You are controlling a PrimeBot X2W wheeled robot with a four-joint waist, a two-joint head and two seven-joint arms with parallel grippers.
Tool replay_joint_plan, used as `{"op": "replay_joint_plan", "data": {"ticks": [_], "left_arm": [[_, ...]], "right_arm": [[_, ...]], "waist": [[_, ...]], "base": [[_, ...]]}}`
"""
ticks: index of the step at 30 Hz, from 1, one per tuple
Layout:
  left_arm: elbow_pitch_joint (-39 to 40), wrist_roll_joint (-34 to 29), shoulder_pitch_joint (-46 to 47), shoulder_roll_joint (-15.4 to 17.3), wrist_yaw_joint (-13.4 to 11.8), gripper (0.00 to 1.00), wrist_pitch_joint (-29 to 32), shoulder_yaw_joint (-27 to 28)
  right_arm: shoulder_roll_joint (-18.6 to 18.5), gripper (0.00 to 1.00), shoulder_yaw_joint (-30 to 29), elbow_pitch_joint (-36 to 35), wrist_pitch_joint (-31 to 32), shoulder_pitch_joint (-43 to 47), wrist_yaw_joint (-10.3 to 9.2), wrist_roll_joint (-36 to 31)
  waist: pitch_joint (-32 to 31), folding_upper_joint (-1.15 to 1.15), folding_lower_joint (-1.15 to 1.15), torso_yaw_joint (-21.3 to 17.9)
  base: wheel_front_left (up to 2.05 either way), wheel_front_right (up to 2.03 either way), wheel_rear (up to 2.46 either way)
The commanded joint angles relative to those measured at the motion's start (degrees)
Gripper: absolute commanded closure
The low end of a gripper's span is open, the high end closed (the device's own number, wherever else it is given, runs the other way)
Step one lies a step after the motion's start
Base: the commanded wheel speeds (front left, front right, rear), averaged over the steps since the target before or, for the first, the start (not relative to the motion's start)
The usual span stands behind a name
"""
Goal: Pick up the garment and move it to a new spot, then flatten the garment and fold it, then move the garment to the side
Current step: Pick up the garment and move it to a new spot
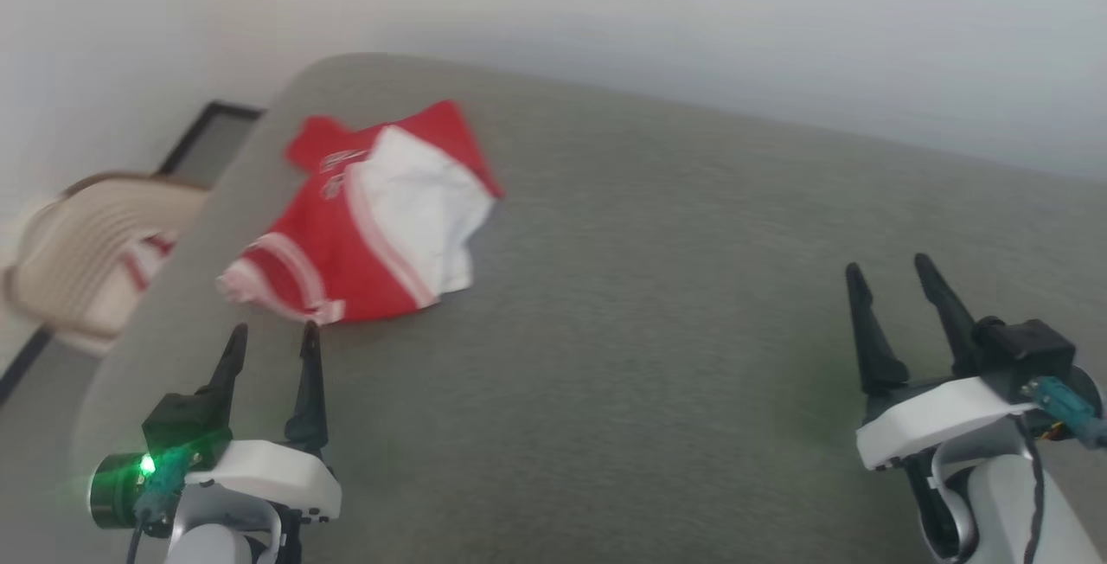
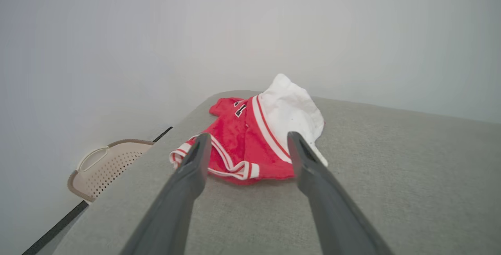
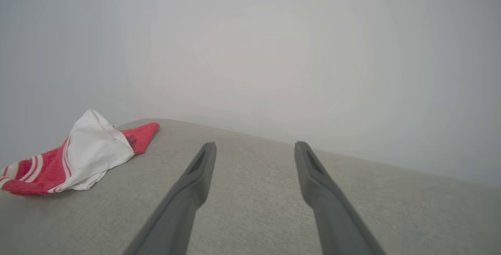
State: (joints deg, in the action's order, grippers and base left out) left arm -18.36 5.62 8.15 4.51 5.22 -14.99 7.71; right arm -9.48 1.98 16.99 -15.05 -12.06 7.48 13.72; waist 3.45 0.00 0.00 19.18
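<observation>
The garment (image 1: 372, 218) is a red jersey with a white sleeve and red-and-white striped trim. It lies crumpled in a loose heap on the grey fabric surface (image 1: 657, 304). It sits just ahead of the left gripper (image 1: 273, 332), in line with its parted jaws, striped hem nearest the fingertips but not touching them. The white sleeve is folded over the red body and rises to a peak on the far side. From the right gripper (image 1: 889, 266) the garment is well off to the left.

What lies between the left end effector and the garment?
Only a narrow strip of bare grey fabric surface separates the left end effector from the garment, per the head view.
</observation>
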Motion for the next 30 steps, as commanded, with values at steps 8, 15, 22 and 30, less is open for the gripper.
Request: {"op": "replay_joint_plan", "data": {"ticks": [8, 15, 22, 30], "left_arm": [[1.0, 1.3, -2.1, -1.2, -0.6, 0.0, -0.3, 1.5], [2.6, 2.4, -4.0, -1.6, -1.0, 0.0, -0.3, 2.9], [2.1, 2.4, -2.1, -1.6, -0.3, 0.0, -0.3, 1.5], [-4.6, -0.1, 11.2, 3.1, 1.9, 0.0, -0.3, -3.5]], "right_arm": [[1.1, 0.0, 3.0, 0.4, -0.2, -0.7, 0.02, 1.0], [0.9, 0.0, 6.7, 1.4, -0.2, -2.1, 0.01, 1.5], [0.7, 0.0, 6.8, 1.0, -0.2, -1.9, 0.01, 1.7], [0.1, 0.0, 7.3, 0.4, -0.2, -4.0, 0.01, 1.5]], "waist": [[-0.1, 0.0, 0.0, 10.6], [0.2, 0.0, 0.0, 11.4], [1.1, 0.0, 0.0, 9.3], [6.1, 0.0, 0.0, 0.6]], "base": [[0.0, 0.0, 0.0], [0.0, 0.0, 0.0], [0.0, 0.0, 0.0], [0.0, 0.0, 0.0]]}}
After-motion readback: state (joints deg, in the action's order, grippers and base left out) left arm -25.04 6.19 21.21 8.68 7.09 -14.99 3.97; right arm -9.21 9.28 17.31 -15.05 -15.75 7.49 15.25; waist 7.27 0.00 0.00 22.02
